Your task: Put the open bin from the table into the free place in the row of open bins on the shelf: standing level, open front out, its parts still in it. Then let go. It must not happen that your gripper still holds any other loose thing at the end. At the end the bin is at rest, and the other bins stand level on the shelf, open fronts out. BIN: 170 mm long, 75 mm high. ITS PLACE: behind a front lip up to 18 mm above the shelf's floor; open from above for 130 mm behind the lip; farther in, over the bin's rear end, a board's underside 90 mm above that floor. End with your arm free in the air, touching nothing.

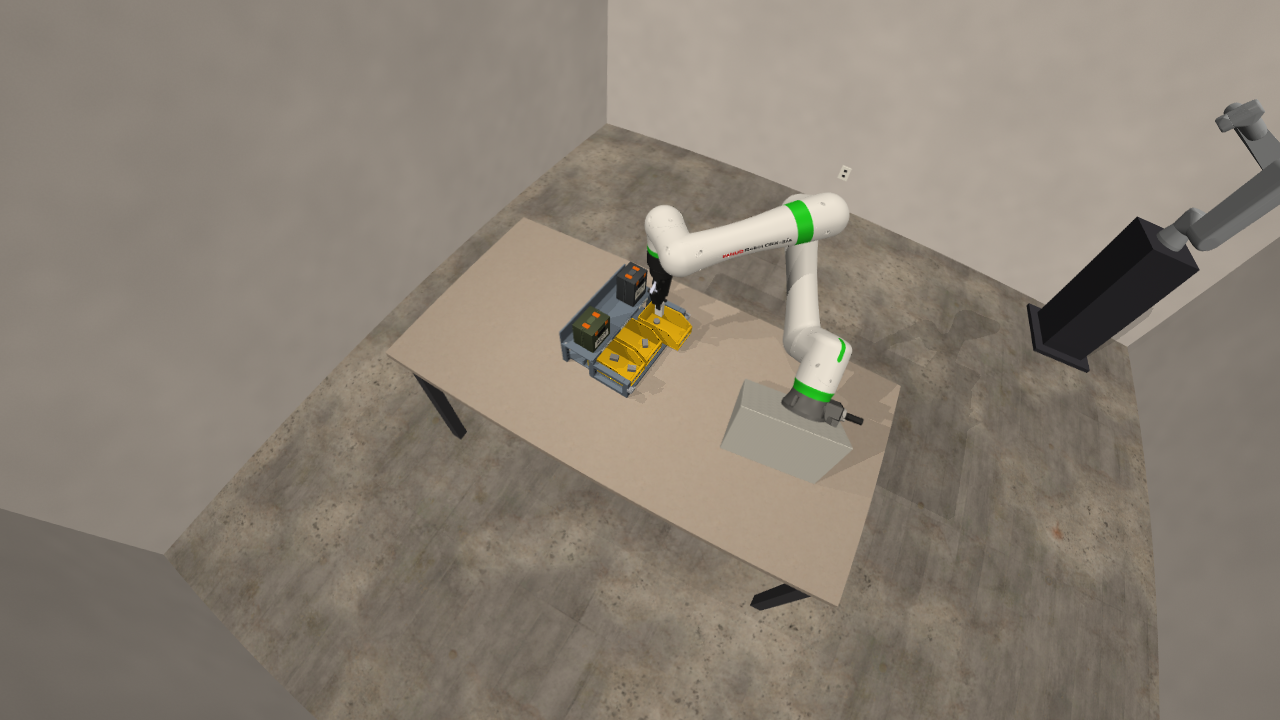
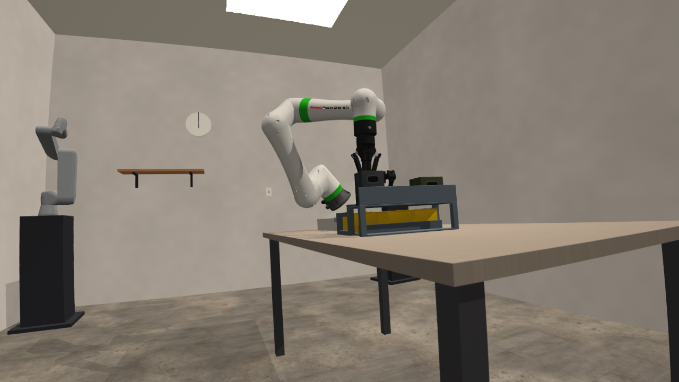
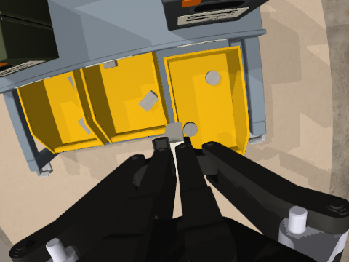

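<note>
The bin with two round grey parts [image 1: 677, 334] [image 3: 203, 103] lies at the right of the row, open front out. It sits farther forward than the others: its rear edge shows in front of the board, its front reaches out past the lip. It looks slightly turned; whether it is level I cannot tell. The middle bin [image 3: 127, 87] and left bin [image 3: 58, 113] stand in the shelf [image 1: 612, 385] [image 2: 408, 194] [image 3: 109, 33], rear ends under the board. My gripper [image 1: 659, 310] [image 3: 176, 135] is shut with nothing held, over the right bin's left wall near its front. Its fingertips are hidden in the exterior view.
A black box [image 1: 631, 284] [image 2: 362, 179] [image 3: 218, 11] stands on the board behind the right bin, close to my gripper in the top view. A dark green box [image 1: 590, 333] [image 2: 425, 181] [image 3: 25, 29] stands on the board's left. Shelf uprights flank the row.
</note>
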Motion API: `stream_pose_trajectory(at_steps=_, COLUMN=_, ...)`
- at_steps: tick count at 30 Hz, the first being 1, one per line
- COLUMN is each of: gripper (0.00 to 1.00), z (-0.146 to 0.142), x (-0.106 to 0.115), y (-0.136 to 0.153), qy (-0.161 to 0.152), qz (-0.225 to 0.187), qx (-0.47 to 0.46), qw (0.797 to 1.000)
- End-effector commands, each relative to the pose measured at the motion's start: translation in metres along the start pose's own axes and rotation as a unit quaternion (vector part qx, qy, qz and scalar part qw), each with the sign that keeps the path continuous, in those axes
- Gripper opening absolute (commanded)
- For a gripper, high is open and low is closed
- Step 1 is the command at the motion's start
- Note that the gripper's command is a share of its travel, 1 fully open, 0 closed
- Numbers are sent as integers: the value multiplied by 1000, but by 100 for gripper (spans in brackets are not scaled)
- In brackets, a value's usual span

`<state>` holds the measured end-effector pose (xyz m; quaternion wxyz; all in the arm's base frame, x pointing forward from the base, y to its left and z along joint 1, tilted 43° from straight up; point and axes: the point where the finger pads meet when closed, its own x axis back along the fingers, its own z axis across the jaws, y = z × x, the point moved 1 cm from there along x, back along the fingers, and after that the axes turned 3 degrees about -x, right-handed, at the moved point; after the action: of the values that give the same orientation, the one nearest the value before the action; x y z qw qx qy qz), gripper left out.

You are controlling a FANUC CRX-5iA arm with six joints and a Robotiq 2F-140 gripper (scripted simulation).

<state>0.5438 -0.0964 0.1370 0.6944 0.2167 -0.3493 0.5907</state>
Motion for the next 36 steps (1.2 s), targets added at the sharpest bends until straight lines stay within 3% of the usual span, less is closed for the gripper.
stream_pose_trajectory(at_steps=1, gripper=0, z=0, x=0, y=0, qy=0, qz=0, qx=0, qw=1000)
stream_pose_trajectory(at_steps=13, gripper=0, z=0, x=0, y=0, qy=0, qz=0, qx=3, qw=1000)
stream_pose_trajectory(at_steps=18, gripper=0, z=7, x=-2, y=14, qy=0, qz=4, qx=98, qw=995)
stream_pose_trajectory(at_steps=26, gripper=0, z=19, x=-6, y=38, qy=2, qz=9, qx=255, qw=967)
stream_pose_trajectory(at_steps=28, gripper=0, z=19, x=-6, y=38, qy=2, qz=9, qx=255, qw=967)
stream_pose_trajectory(at_steps=29, gripper=0, z=23, x=-8, y=46, qy=3, qz=11, qx=307, qw=952)
stream_pose_trajectory(at_steps=36, gripper=0, z=32, x=-14, y=65, qy=6, qz=14, qx=426, qw=905)
